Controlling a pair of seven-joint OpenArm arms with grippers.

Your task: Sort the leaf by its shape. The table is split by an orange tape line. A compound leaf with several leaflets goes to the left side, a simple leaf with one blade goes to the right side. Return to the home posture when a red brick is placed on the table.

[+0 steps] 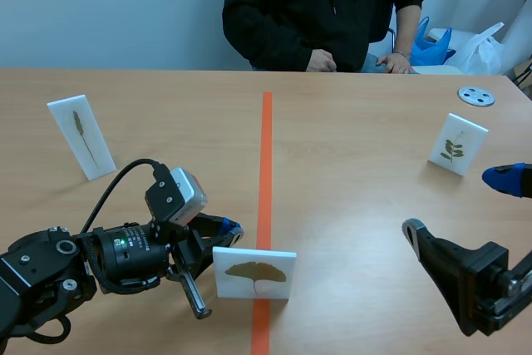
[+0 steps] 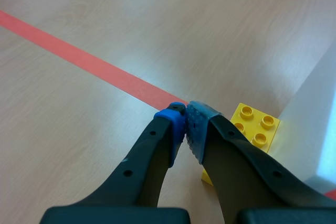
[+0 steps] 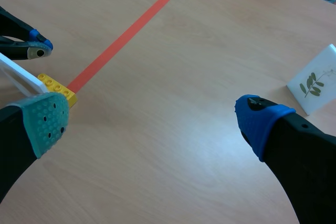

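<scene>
One stiff white leaf card point(image 1: 253, 272) on yellow studded brick point(image 2: 257, 129), likely light, tippy: pinch across top edge. Left gripper point(image 2: 185, 121) pressed together, empty; right gripper point(image 3: 152, 119) spread.

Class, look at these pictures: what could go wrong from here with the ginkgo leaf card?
1. The left end effector, shut, sits close beside the ginkgo card, which stands upright on a small yellow brick; a nudge might topple it.
2. The card stands on the orange tape line; a short move right could leave it unsorted.
</scene>
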